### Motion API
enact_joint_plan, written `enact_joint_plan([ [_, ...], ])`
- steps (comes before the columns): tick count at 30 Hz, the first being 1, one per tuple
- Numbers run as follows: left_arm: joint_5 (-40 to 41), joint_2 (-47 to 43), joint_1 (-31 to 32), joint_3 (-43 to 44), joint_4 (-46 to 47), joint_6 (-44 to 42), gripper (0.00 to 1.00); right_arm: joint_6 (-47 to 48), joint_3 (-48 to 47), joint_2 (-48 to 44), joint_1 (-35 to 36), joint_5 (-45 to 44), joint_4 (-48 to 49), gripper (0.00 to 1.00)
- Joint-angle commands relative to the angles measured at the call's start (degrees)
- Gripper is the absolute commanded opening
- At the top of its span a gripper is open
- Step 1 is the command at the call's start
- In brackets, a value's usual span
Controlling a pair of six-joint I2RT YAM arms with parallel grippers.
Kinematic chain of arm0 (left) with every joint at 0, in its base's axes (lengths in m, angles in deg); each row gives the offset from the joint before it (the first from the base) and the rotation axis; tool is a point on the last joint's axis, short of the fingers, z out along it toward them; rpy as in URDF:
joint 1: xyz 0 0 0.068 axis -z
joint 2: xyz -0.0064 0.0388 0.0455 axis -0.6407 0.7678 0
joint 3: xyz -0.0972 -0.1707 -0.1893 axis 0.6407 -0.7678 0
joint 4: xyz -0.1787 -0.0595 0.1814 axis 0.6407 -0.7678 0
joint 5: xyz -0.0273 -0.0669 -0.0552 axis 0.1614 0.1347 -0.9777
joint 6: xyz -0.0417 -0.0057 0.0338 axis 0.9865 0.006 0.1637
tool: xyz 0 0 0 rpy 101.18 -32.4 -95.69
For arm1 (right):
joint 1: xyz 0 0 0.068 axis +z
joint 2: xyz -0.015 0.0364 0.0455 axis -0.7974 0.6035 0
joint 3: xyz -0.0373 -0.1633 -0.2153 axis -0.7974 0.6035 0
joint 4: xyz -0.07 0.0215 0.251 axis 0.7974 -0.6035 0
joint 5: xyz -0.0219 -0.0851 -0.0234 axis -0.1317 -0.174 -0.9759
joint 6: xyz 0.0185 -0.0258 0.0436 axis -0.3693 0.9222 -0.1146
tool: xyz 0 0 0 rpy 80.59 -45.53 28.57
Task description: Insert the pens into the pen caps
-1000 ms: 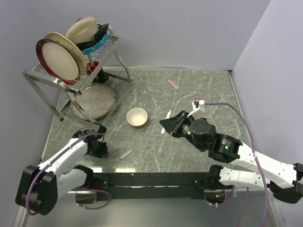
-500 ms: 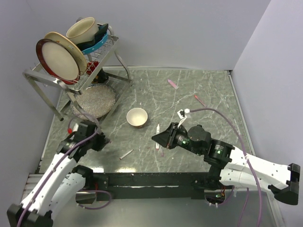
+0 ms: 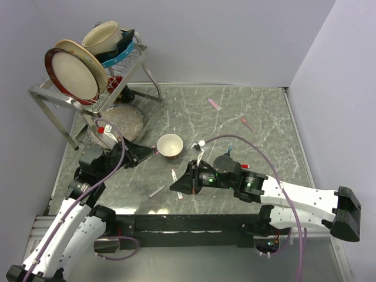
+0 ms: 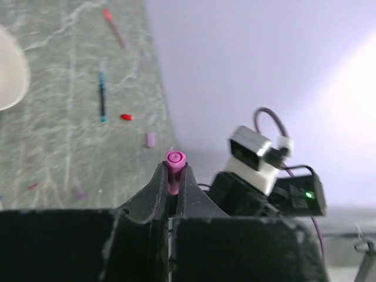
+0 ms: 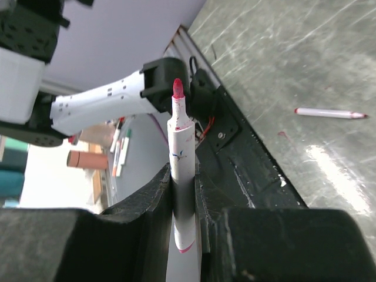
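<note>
My left gripper [image 3: 151,153] is raised just left of the small bowl [image 3: 170,145] and is shut on a pink pen cap [image 4: 175,169], which sticks out past the fingertips with its open end facing out. My right gripper [image 3: 177,187] hovers above the front centre of the table, shut on a white pen [image 5: 180,170] with a red tip that points toward the left arm. The held pen shows in the top view [image 3: 174,176] too. Another white pen [image 3: 157,191] lies loose on the table near the front.
A dish rack [image 3: 88,94] with plates and a cup stands at the back left, over a pan [image 3: 120,123]. A pink pen [image 3: 214,104] and a red pen [image 3: 247,124] lie at the back right. A blue pen [image 4: 102,94], a red cap [image 4: 126,117] and a lilac cap [image 4: 151,139] lie right of the bowl.
My left gripper rose from the table's front left and swung toward the bowl with the pink cap. My right gripper carried the white pen left and nearer, toward the left gripper.
</note>
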Motion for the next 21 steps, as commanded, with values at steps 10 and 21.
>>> enact_joint_plan([
  [10,-9.86,-2.58,3.32,0.54,14.19,-1.12,0.01,0.49,-7.73,5.9,2.84,-0.82,6.33,0.0],
  [21,-8.99,-2.58,4.73,0.72,12.25,-3.5,0.01,0.66,-9.84,6.16,2.84,-1.96,5.01,0.0],
])
